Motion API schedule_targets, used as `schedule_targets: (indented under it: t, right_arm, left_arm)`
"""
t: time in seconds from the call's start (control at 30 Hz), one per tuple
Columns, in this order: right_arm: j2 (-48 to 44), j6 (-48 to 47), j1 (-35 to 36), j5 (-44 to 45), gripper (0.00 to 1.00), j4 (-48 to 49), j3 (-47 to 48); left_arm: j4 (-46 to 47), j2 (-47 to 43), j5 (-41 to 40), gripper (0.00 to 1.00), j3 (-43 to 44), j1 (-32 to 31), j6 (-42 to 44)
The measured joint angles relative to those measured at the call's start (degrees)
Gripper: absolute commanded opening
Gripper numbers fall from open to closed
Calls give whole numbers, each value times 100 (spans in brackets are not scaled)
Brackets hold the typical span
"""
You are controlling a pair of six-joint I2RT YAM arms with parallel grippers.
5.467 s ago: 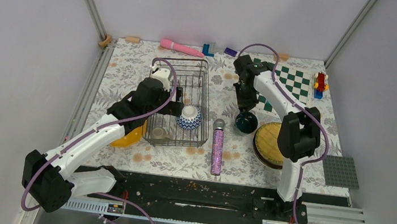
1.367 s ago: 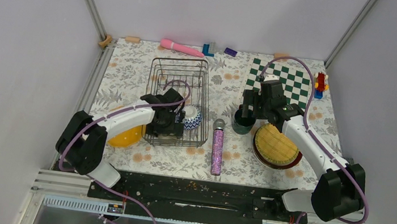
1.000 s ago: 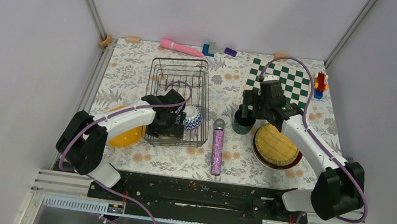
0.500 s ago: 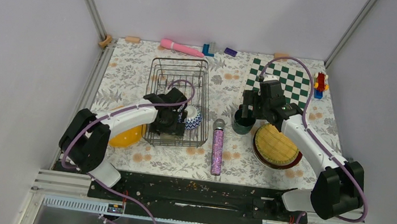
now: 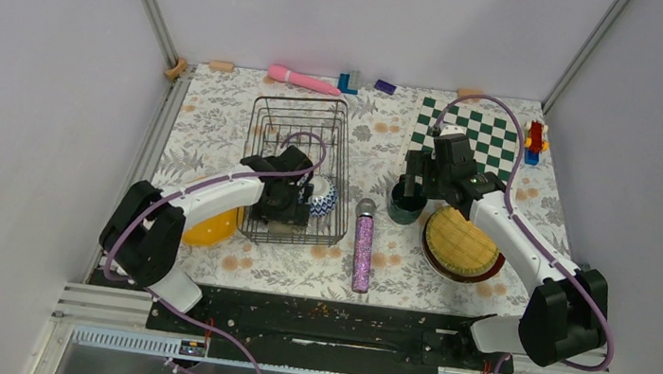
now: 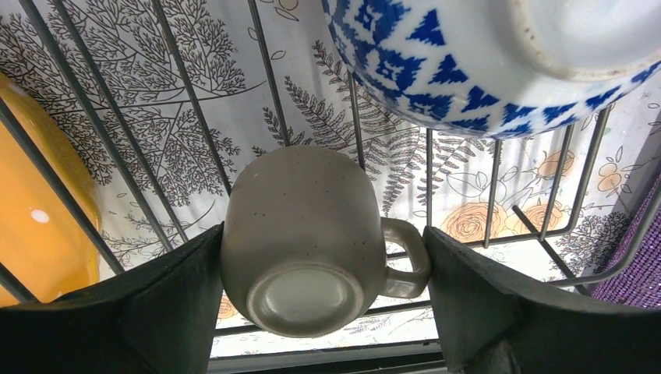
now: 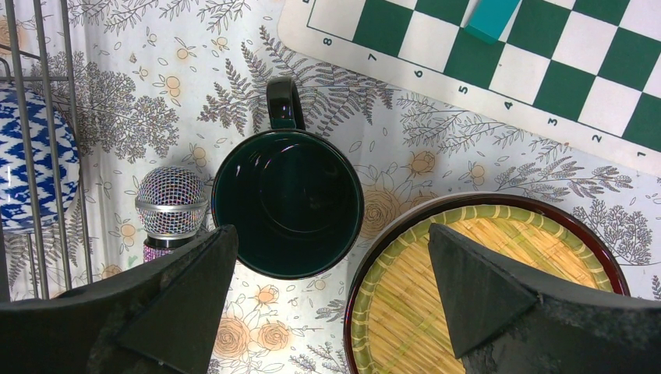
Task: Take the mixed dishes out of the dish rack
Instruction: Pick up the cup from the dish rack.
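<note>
Since the oldest frame, the left arm has dropped from above the dish rack into its near end. The right arm has come back from over the chessboard, and the mug it carried now stands upright on the flowered tablecloth. Over the last half second nothing visibly shifts.

The rack, a black wire basket, holds two dishes. One is a small speckled grey cup at the near end, its base turned toward the wrist camera and its loop handle to the right. Just beyond it is a white bowl with a blue pattern, also base up. The left gripper is spread wide with the cup between its fingers, one reaching the wall and the other the handle.

A glossy yellow plate lies on the table outside the rack's left side, partly hidden by the arm.

The right gripper hangs above the mug, spread wide and holding nothing. The mug is dark teal, glossy and empty. It sits between a glittery purple microphone and a dark red-rimmed plate, and a round plate with a woven straw pattern rests in that plate.
</note>
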Motion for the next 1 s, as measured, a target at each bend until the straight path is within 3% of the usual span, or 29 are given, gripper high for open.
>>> schedule_targets:
  t: [0.6, 0.8, 1.0]
  right_arm:
    - [-125, 50, 0, -249, 99, 2, -20]
    - [-754, 393, 0, -997, 99, 326, -227]
    - [-1403, 1241, 0, -2385, 95, 1353, -719]
  left_arm:
    - [26, -997, -258, 33, -63, 0, -15]
    - [315, -1757, -446, 33, -46, 0, 155]
    - [1093, -2500, -133, 33, -22, 0, 590]
